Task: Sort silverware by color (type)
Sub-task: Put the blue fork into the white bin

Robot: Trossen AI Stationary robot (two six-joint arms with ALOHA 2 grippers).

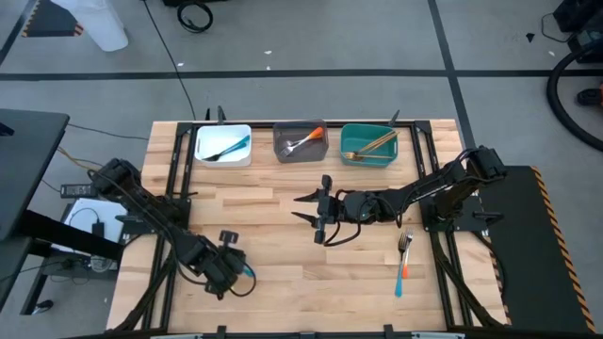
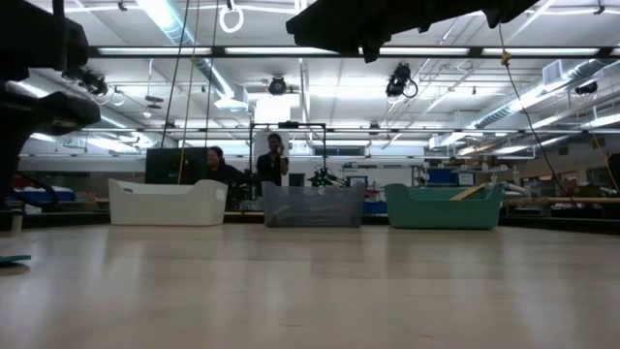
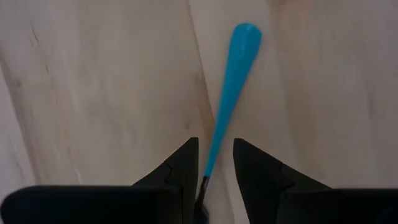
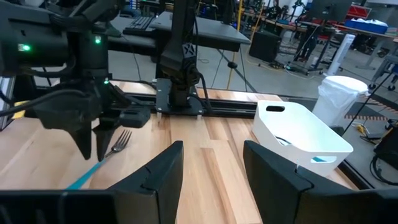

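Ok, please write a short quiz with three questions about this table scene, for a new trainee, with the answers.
1. True or false: the left gripper is closed around a blue-handled fork.
2. Which bin holds the gold utensils? A white bin; B grey bin; C teal bin.
3. Fill in: the fork lying alone on the table near the right arm has an ______ and blue handle.

Key: 1 false. 2 C, the gold utensils lie there. 3 orange; that fork lies apart from the open right gripper.
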